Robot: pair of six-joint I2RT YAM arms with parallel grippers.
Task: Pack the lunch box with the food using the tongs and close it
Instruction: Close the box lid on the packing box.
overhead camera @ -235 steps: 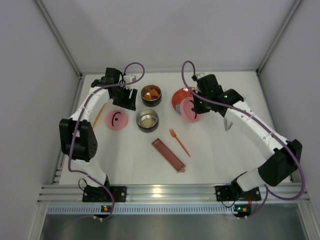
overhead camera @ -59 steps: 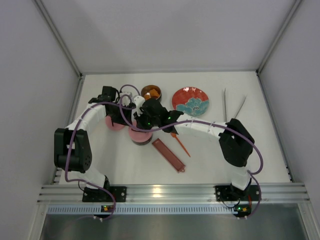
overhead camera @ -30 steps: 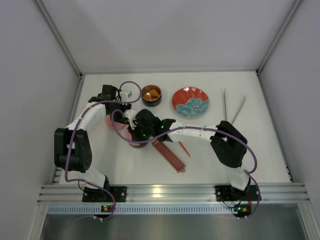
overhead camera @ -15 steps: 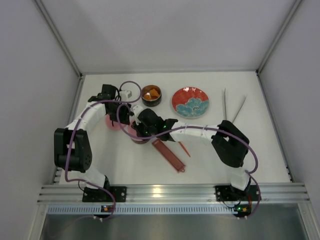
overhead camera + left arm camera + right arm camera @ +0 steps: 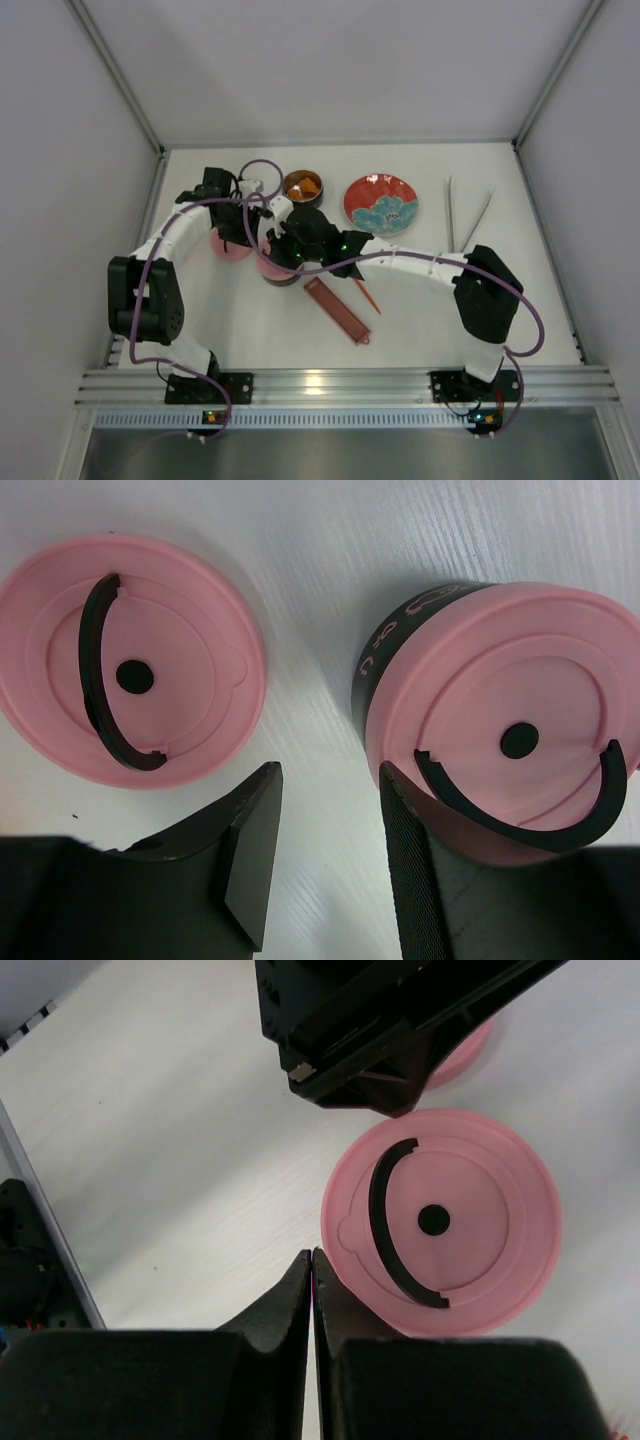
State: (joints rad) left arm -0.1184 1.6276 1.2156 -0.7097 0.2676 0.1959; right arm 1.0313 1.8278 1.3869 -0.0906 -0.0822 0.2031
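One lunch box tin (image 5: pixel 277 268) wears a pink lid (image 5: pixel 440 1220) with a black curved handle. Beside this tin my right gripper (image 5: pixel 312 1255) is shut and holds nothing, its tips at the lid's rim. On the tin's other side my left gripper (image 5: pixel 325 830) is open, one finger (image 5: pixel 410 880) against the tin (image 5: pixel 510 730), with bare table between the jaws. A second pink lid (image 5: pixel 130 670) lies flat on the table. The other tin (image 5: pixel 302 189) stands open with orange-brown food (image 5: pixel 303 185) inside. The tongs (image 5: pixel 450 210) lie at the far right.
A red-and-blue patterned plate (image 5: pixel 381 203) sits right of the open tin. A long dark-red tray (image 5: pixel 337 310) and an orange fork (image 5: pixel 366 293) lie near the middle. White walls enclose the table on three sides.
My right gripper has moved across and down to the lidded tin, and the pink lid now shows on it. The left gripper has moved a little across and down.
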